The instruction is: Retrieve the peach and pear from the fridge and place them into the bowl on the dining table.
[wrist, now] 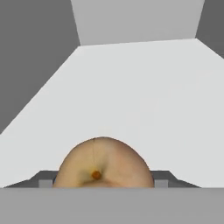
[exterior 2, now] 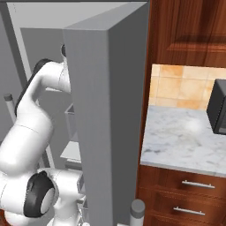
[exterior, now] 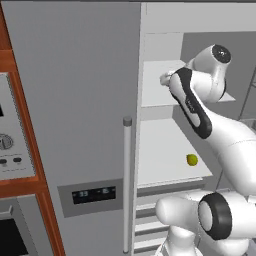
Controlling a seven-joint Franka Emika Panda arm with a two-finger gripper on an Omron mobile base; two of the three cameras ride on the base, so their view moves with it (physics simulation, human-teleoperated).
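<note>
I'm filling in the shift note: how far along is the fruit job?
Done: the fridge stands open. In hand: the end effector has closed on the peach on a white shelf. Left: carry it to the bowl, then fetch the pear, lying on a lower shelf.

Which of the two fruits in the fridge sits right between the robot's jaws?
The peach, round and orange-red, on the upper shelf. The yellow-green pear lies alone on the shelf below.

Base views flank the fridge (exterior: 80, 100); hand view faces its shelf (wrist: 131, 96) closely.
</note>
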